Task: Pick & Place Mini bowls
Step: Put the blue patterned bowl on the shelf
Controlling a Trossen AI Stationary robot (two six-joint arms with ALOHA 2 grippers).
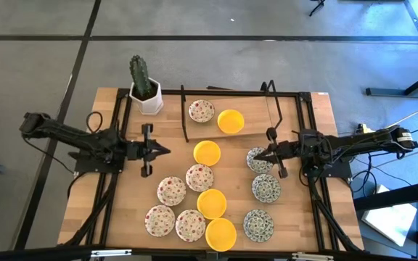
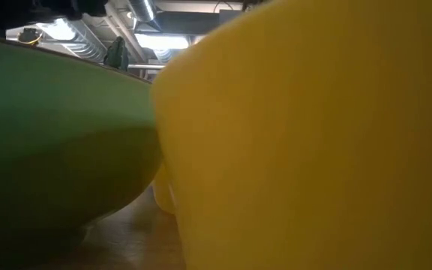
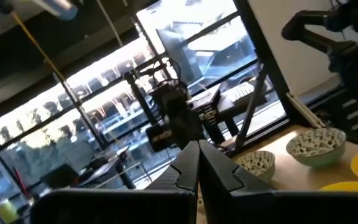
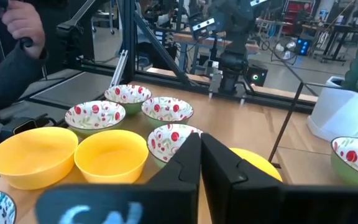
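Note:
Several mini bowls sit on the wooden table in the high view: yellow ones (image 1: 207, 152), (image 1: 212, 203), (image 1: 220, 233); red-speckled ones (image 1: 199, 177), (image 1: 171, 191); green-grey patterned ones (image 1: 265, 188), (image 1: 257, 224). Inside the dark-framed tray, a red-speckled bowl (image 1: 201, 111) and a yellow bowl (image 1: 230, 121) rest on their bases. My left gripper (image 1: 162, 151) (image 3: 197, 165) is shut and empty, left of the yellow bowl. My right gripper (image 1: 258, 154) (image 4: 199, 155) is shut and empty, held well above the table.
A white cactus pot (image 1: 146, 90) stands at the far left corner. The tray's dark frame (image 1: 183, 116) rises by the far bowls. A yellow bowl (image 2: 313, 150) and a green bowl wall (image 2: 51, 150) fill the low view. A person's hand (image 4: 17, 25) is beyond the table.

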